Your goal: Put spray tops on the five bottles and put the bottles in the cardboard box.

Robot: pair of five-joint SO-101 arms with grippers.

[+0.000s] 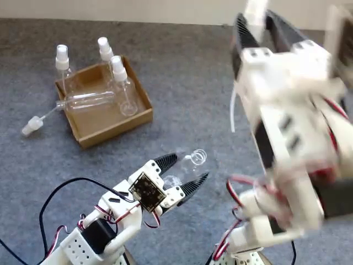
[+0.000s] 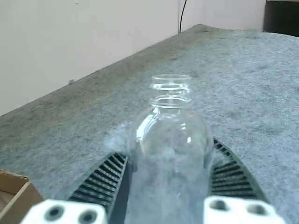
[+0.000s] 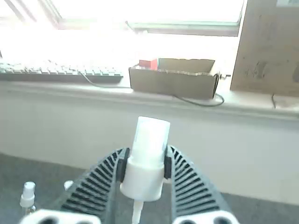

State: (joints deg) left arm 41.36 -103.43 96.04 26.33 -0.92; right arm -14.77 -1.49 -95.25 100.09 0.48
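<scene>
A clear bottle (image 1: 197, 158) with an open neck stands between the black fingers of my left gripper (image 1: 191, 165), which is shut on it low over the carpet; the left wrist view has the bottle (image 2: 170, 135) pressed between both fingers (image 2: 105, 179). My right gripper (image 1: 259, 21) is raised high at the back right, shut on a white spray top (image 1: 255, 10) whose thin tube (image 1: 233, 113) hangs down. The right wrist view shows that spray top (image 3: 150, 135) clamped upright between the ribbed fingers (image 3: 187, 184).
The cardboard box (image 1: 113, 130) sits at the back left, holding three upright capped bottles (image 1: 120, 77) and one lying bottle (image 1: 88, 100). Two of the capped bottles (image 1: 62, 61) (image 1: 105, 48) stand at the back inside it. A loose spray top (image 1: 32, 126) lies left of the box. Grey carpet covers the table.
</scene>
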